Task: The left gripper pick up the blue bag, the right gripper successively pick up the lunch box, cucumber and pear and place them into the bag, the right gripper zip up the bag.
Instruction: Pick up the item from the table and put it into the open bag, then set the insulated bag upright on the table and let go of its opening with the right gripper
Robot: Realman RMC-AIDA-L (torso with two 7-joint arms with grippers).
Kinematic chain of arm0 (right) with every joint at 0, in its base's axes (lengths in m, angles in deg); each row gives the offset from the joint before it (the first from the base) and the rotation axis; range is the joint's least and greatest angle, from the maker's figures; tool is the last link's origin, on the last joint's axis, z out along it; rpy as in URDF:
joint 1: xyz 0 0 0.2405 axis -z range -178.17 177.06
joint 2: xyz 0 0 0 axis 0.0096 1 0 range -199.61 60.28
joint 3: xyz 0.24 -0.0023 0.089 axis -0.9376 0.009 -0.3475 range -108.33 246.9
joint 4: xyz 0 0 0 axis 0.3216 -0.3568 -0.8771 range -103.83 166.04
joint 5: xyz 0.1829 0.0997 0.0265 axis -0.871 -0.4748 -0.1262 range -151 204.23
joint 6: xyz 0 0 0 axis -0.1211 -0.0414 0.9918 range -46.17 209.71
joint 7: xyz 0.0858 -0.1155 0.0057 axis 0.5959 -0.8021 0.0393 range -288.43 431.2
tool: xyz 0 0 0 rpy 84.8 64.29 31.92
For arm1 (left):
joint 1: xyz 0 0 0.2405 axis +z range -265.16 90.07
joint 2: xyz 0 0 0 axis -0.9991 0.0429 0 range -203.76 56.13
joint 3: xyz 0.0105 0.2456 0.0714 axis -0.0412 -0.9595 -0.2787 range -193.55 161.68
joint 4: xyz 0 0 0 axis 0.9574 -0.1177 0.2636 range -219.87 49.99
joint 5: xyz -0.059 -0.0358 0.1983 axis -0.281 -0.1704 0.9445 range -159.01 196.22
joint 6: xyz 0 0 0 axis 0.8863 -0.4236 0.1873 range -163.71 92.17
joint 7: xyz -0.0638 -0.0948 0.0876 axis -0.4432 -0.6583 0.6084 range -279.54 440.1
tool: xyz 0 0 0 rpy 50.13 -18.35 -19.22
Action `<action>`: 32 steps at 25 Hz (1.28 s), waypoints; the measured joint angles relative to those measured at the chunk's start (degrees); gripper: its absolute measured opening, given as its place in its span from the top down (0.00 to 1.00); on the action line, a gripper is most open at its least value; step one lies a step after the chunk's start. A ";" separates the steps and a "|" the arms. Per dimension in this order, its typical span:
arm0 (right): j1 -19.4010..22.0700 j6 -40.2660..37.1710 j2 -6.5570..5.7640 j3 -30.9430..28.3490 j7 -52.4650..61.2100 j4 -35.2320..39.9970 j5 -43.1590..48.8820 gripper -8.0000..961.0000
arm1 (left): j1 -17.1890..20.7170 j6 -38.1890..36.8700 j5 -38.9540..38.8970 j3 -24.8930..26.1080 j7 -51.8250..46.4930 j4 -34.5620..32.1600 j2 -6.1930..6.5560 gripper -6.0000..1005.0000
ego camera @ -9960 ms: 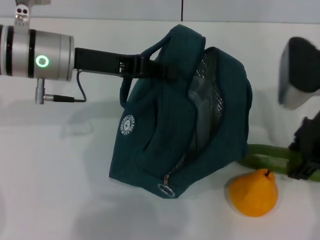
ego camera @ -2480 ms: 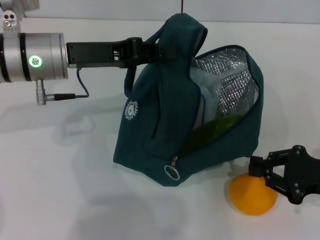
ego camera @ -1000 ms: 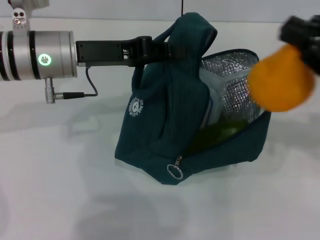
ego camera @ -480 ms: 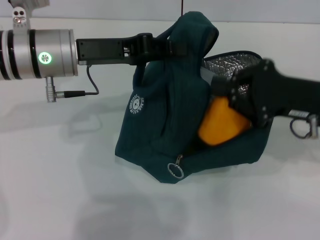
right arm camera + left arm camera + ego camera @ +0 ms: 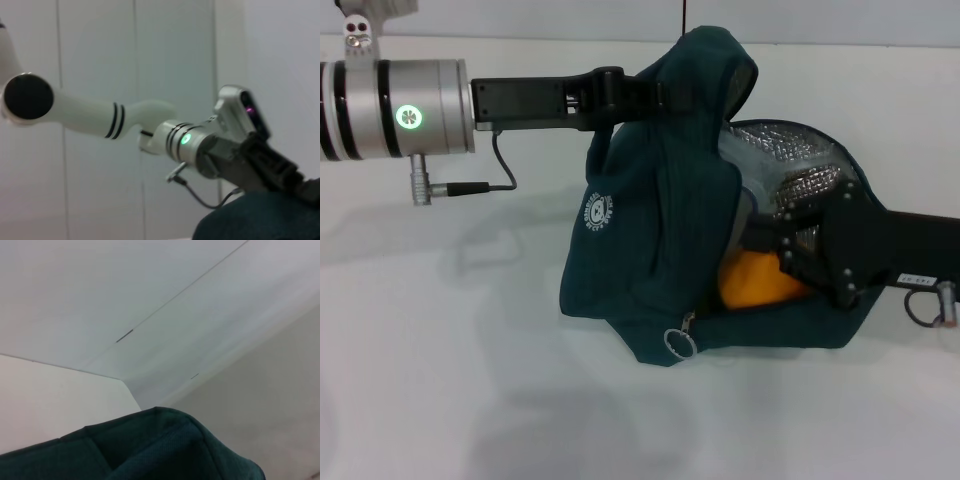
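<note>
The orange-yellow pear [image 5: 757, 280] is half hidden inside the dark blue cloth bag [image 5: 655, 250], behind the black right claw [image 5: 790, 262].

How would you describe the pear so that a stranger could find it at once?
Look at the blue bag that the left gripper holds up by its handle. Inside its open side, beside the silver lining, the right gripper reaches in against the pear. It is the only orange thing there.

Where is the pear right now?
In the head view the pear sits inside the open blue bag, right of centre, with the right gripper reaching in beside it.
</note>
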 joint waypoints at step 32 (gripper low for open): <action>17.61 13.81 -0.85 -0.24 -5.30 2.47 -14.41 0.21 | 0.50 1.59 0.00 0.00 0.95 0.62 0.42 0.94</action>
